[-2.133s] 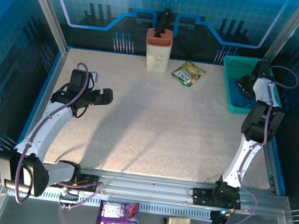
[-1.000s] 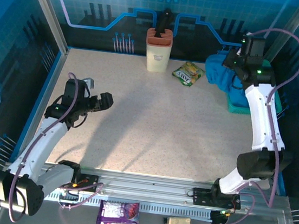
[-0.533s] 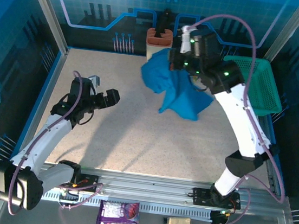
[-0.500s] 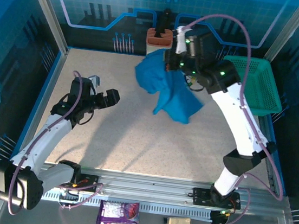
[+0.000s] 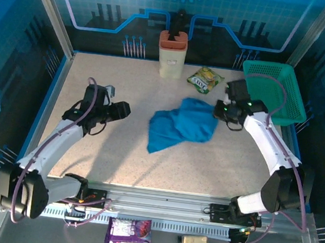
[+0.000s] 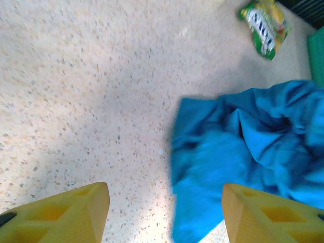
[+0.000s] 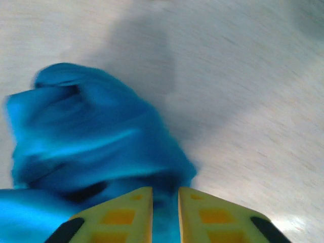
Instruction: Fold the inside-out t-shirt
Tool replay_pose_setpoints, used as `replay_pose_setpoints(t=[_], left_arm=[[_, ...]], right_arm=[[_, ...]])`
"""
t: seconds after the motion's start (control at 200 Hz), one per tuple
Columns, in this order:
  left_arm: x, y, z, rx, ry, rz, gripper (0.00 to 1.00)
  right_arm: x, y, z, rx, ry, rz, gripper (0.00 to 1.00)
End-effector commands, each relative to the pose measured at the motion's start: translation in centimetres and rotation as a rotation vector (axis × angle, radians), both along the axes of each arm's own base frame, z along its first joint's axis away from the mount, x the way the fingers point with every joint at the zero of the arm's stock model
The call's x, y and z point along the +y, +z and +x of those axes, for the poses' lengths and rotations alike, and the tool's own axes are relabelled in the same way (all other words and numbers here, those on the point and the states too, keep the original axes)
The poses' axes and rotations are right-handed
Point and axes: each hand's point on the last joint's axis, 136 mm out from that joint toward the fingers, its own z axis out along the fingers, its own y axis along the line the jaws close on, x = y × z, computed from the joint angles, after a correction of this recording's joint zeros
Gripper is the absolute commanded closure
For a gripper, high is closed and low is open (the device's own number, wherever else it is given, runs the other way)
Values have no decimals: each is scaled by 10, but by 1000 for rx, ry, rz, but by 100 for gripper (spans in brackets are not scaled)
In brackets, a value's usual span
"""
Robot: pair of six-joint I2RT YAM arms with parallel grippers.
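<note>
The inside-out t-shirt [image 5: 180,128] lies crumpled in a heap on the table [image 5: 116,157], about midway between the near and far edges and a little toward the right edge. The right gripper [image 5: 217,111] is at the heap's far right corner, its fingers [image 7: 119,215] pressed nearly together and pinching a fold of the blue cloth. The left gripper [image 5: 123,111] hovers over bare table just left of the heap with its fingers [image 6: 76,212] spread wide and holding nothing, while a green snack packet [image 5: 205,79] lies near the far edge between a beige holder [image 5: 171,57] and the teal basket [image 5: 272,93] in the far right corner
</note>
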Motion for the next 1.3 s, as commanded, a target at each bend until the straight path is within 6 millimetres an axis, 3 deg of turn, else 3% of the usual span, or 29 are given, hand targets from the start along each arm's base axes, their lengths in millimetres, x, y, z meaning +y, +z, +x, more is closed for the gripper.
replay_pose_setpoints(t=[0.0,0.185,0.48,0.595,0.77,0.886,0.991,1.206,1.296], left_arm=[[-25,-29,-7,102,-81,-42,41],[-74,-56,-3,191,-190,-43,41],[-164,-70,13,239,-322,-56,35],[-185,-83,19,264,-349,-22,34],[-205,-102,30,322,-392,47,37],[-214,-110,30,351,-417,58,48],[-215,-113,29,351,-418,63,61],[-203,-98,36,282,-400,121,83],[-195,-85,43,244,-387,131,91]], right_arm=[[-20,2,-7,-57,-64,-20,70],[-20,-15,-15,-33,-28,-48,59],[3,-46,-17,55,110,-198,46],[4,-60,-22,114,144,-290,36],[9,-83,-29,178,173,-319,34],[12,-87,-32,184,173,-311,40],[13,-84,-31,171,167,-300,58],[12,-67,-25,126,165,-308,95],[15,-50,-20,82,165,-297,100]])
